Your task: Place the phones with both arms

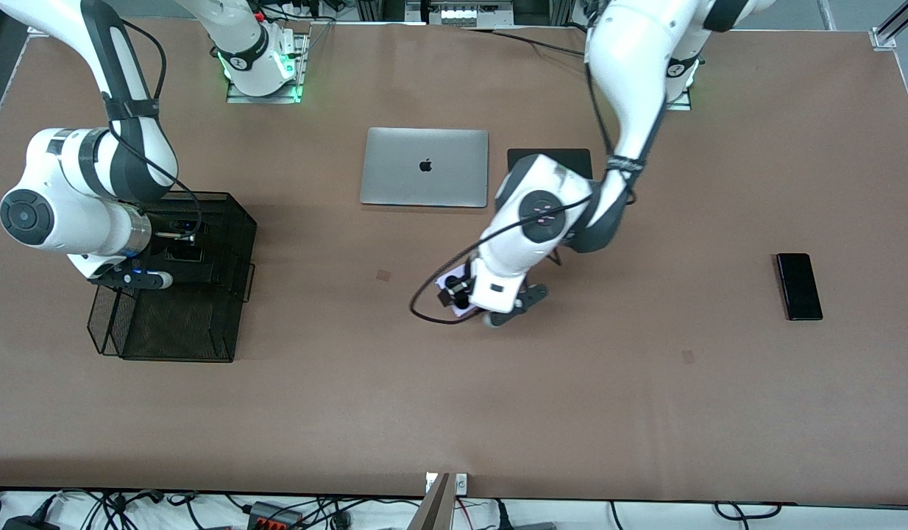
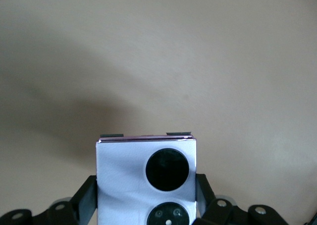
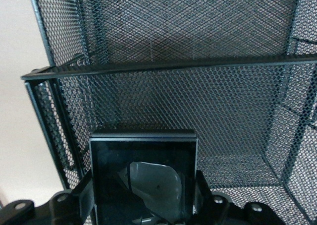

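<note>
No phone was placed yet. The right gripper [image 3: 143,205] clamped the flip phone [image 3: 143,173] over the mesh organizer [image 1: 204,221]; the left gripper [image 2: 146,210] clamped the lavender phone [image 2: 146,178] above the table [image 1: 572,405]; the slab [image 1: 798,285] lay untouched.

Mesh walls of the organizer [image 1: 226,243] hem the right pincer [image 3: 143,205]; bare table [image 1: 454,397] surrounds the left pincer [image 2: 146,210].

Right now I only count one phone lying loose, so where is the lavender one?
The lavender phone sits between the left gripper's fingers, well above the bare table, nearer the front camera than the silver laptop.
</note>
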### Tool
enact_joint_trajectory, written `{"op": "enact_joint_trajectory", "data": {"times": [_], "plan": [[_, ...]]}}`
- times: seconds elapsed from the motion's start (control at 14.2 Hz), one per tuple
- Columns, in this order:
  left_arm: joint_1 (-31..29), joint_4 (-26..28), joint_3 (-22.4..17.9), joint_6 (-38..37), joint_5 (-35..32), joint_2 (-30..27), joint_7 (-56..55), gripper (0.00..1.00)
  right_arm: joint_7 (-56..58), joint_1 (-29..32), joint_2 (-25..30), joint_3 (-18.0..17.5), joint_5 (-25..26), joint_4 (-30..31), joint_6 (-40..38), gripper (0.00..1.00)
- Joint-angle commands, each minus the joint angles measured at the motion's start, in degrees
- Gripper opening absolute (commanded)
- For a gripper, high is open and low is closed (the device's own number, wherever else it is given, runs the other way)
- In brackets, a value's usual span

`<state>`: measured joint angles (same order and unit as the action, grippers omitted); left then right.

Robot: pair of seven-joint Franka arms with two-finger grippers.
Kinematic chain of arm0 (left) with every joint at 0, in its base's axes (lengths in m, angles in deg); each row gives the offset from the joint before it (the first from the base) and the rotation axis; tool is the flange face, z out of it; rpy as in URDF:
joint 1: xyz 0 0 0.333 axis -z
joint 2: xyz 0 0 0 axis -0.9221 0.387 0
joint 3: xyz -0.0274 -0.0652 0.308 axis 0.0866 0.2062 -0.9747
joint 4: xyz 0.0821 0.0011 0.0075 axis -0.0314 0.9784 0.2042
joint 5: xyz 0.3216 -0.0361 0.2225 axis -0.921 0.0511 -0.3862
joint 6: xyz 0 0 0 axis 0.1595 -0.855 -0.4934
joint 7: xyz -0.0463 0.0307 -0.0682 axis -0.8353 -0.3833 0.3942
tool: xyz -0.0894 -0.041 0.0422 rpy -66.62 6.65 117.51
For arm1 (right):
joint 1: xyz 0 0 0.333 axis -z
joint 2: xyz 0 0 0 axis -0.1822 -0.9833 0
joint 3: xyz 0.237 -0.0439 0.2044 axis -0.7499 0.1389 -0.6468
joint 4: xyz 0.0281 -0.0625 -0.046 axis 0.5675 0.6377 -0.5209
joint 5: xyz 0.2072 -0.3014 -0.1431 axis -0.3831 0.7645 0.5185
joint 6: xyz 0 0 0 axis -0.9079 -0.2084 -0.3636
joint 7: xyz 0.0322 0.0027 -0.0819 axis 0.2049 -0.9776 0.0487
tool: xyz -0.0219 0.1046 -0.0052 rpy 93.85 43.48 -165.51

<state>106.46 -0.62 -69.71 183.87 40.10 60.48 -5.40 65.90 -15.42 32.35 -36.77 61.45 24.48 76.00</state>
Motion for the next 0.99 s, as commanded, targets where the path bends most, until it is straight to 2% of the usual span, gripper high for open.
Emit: {"op": "enact_joint_trajectory", "data": {"times": [0.0,0.07,0.21,0.28,0.42,0.7,0.92], "plan": [[2.42,-3.9,-0.98,2.93,-0.6,3.59,7.94,0.38,-0.73,0.26,0.3,-0.33,0.55,0.22,0.65,0.79],[3.21,-4.07,-0.9,5.21,-0.69,4.46,9.88,0.38,-0.65,0.26,0.21,-0.33,0.46,-0.13,0.65,1.0],[5.41,-5.55,-0.81,9.34,-0.52,6.92,11.04,0.38,-0.64,0.26,0.47,-0.33,0.46,-2.24,-0.22,1.0],[7.42,-8.18,-1.24,9.45,-0.6,8.93,10.25,0.38,-0.56,0.18,1.0,-0.33,0.46,-2.94,-0.22,1.0],[11.2,-11.1,-5.53,9.53,-0.61,11.93,9.1,0.38,-0.38,0.26,1.97,-0.33,0.29,-5.31,-1.53,1.0],[13.67,-11.19,-6.96,9.97,-2.1,14.13,16.83,0.38,0.93,0.44,1.27,-0.33,0.37,-15.66,-8.48,1.0],[16.49,-11.45,-9.77,11.99,-1.92,15.98,16.4,0.38,0.94,0.18,1.09,-0.42,0.29,-18.5,-8.58,1.0]]}}
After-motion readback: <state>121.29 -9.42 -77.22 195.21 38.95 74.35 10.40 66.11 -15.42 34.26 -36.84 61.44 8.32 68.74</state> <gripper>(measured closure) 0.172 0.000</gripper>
